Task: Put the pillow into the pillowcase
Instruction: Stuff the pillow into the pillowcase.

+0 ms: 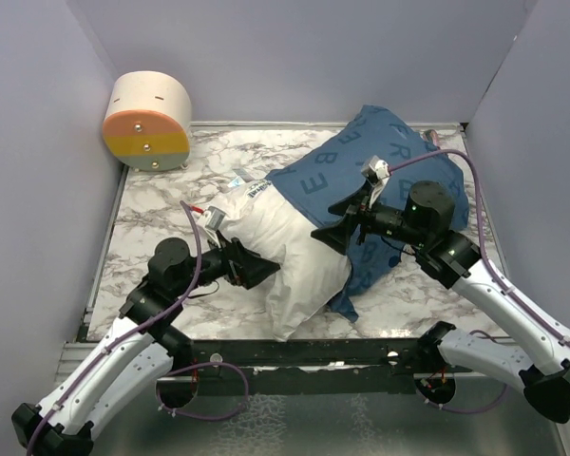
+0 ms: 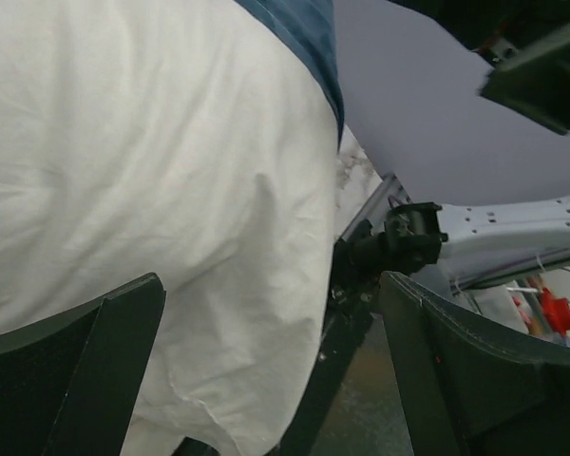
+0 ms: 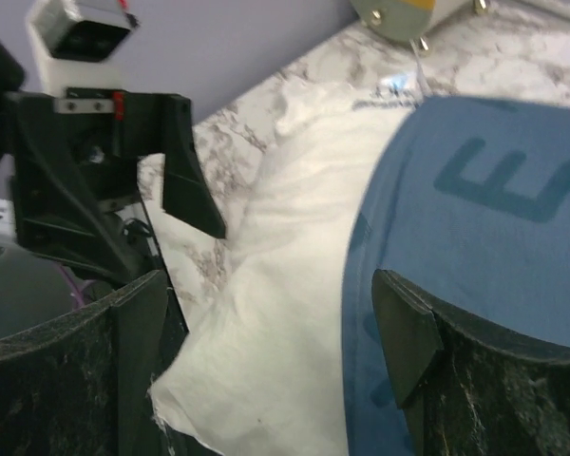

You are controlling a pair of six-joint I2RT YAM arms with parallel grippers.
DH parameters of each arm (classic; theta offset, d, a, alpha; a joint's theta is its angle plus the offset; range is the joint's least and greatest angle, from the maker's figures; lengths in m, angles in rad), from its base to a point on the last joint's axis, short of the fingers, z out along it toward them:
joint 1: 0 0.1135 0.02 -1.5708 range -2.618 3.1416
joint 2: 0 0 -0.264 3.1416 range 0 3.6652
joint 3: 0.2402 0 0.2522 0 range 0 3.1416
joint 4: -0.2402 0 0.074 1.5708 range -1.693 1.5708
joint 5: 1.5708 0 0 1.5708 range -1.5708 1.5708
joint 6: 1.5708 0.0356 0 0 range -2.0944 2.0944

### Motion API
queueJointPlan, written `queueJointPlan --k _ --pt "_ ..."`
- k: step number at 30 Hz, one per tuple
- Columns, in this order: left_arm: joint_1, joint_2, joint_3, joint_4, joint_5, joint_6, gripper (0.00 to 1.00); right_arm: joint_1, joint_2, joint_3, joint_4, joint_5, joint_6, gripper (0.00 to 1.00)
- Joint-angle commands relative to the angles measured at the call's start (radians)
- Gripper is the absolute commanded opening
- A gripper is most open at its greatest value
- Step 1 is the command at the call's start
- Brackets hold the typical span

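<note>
The white pillow [image 1: 290, 261] lies slantwise on the marble table, its far half inside the dark blue lettered pillowcase [image 1: 380, 157]. The near half sticks out toward the front edge. My left gripper [image 1: 258, 271] is open at the pillow's left side. In the left wrist view the pillow [image 2: 152, 180] bulges between the spread fingers of this gripper [image 2: 271, 285], with the pillowcase hem [image 2: 304, 28] above. My right gripper [image 1: 334, 233] is open over the case's mouth. Its wrist view shows the gripper [image 3: 271, 285] above the pillow [image 3: 285, 294] and the pillowcase [image 3: 484, 218].
A round beige drum with orange and yellow bands [image 1: 148, 121] stands at the back left corner. Lavender walls close in the marble table [image 1: 152, 223] on three sides. A black rail [image 1: 361, 351] runs along the front edge by the arm bases.
</note>
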Motion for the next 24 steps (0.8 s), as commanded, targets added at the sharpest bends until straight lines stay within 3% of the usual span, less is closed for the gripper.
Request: queueJointPlan --k 1,8,13,15,18,22,24 --pt "-0.072 -0.004 -0.014 0.014 0.04 -0.1 0.99 -0.017 -0.048 -0.075 -0.09 0.09 0.031 0.87" --pt "-0.402 0.265 -0.022 0.122 -0.366 -0.012 0.99 -0.024 -0.13 -0.098 -0.179 0.182 0.05 0.87" --pt "-0.347 0.36 -0.03 0.3 -0.609 0.074 0.96 -0.024 -0.227 -0.159 -0.221 0.212 0.117 0.86" --pt "-0.27 0.424 -0.009 0.404 -0.563 0.072 0.83 -0.024 -0.272 -0.197 -0.233 0.208 0.167 0.85" --pt "-0.216 0.551 0.064 0.522 -0.472 0.076 0.42 -0.024 -0.348 -0.234 -0.289 0.264 0.208 0.8" --pt "-0.211 0.722 0.204 0.571 -0.353 0.096 0.2 -0.024 -0.381 -0.266 -0.37 0.361 0.241 0.64" --pt "-0.209 0.792 0.245 0.586 -0.306 0.09 0.16 -0.024 -0.355 -0.286 -0.368 0.387 0.249 0.61"
